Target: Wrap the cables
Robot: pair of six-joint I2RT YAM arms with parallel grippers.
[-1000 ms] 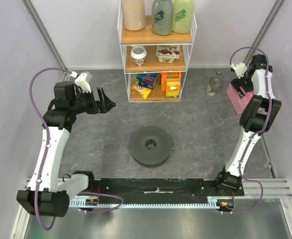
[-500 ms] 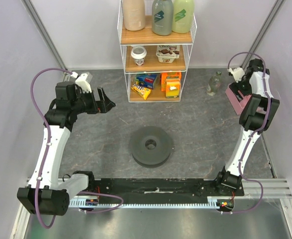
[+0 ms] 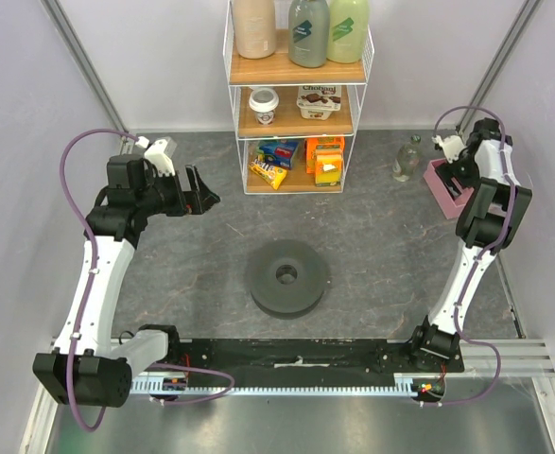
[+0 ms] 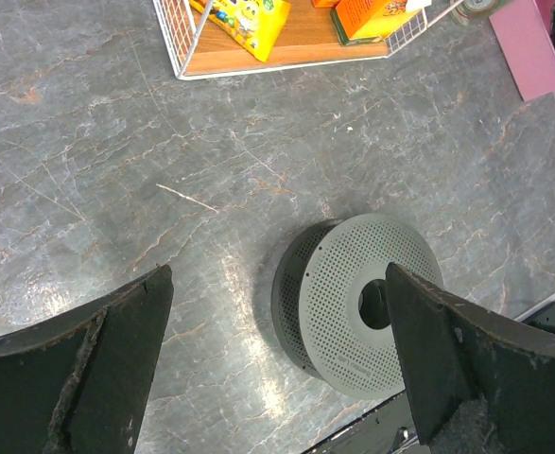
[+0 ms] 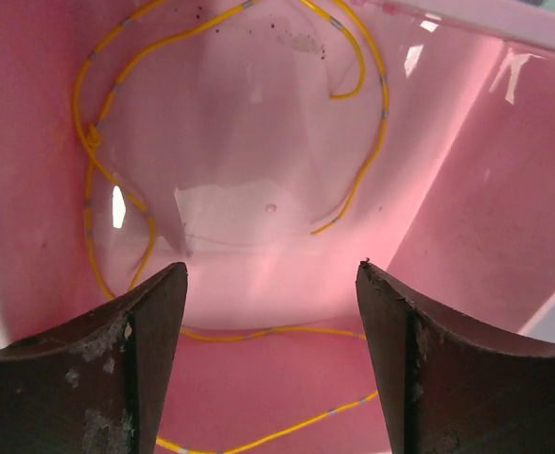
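The right gripper (image 5: pixel 269 312) is dipping into the pink bin (image 5: pixel 466 236), having come down and inward over the last second. Its jaws are standing wide apart with nothing between them. By my reading it is lining up to pick the wire (image 5: pixel 93 139), which is lying in loose yellow loops on the bin floor, just ahead of and beneath the fingers.

The left gripper (image 4: pixel 277 284) is staying put, spread fully and empty, with the bare spool (image 4: pixel 372 303) below it. The rack (image 3: pixel 296 71) is holding bottles, tubs and snack packs.
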